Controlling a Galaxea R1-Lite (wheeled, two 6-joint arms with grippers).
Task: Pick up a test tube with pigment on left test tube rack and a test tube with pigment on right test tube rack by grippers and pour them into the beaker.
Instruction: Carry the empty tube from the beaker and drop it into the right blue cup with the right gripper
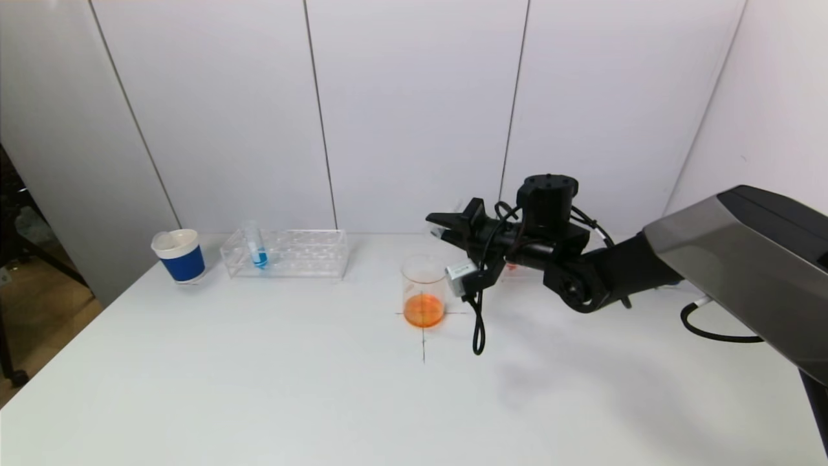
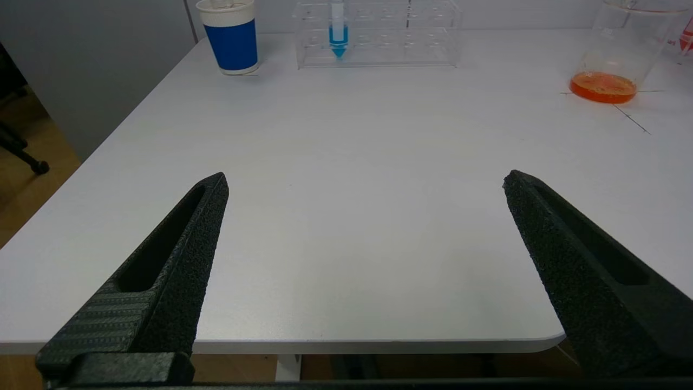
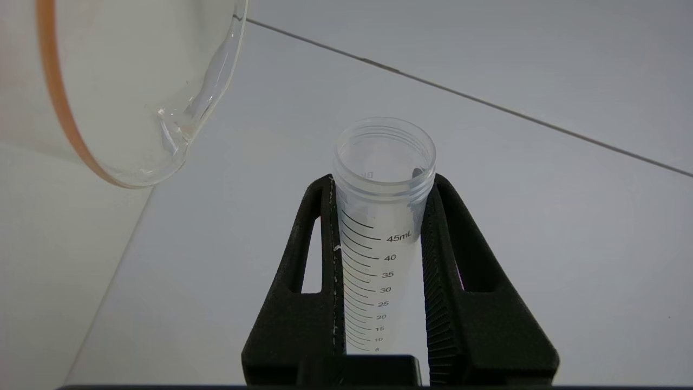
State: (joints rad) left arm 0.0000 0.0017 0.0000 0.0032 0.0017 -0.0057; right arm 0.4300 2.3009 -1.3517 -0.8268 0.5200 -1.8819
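One wrist view alone shows the right hand (image 3: 379,227) clamped on an emptied test tube (image 3: 381,216).

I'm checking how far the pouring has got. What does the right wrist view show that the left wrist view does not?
Only the right wrist view shows the right gripper, its fingers shut on an empty-looking graduated tube, mouth open beside the beaker's rim.

Only the left wrist view shows the left gripper open above the near table edge, the blue tube standing in the clear rack, and the blue-and-white cup.

Both show the beaker with orange liquid.
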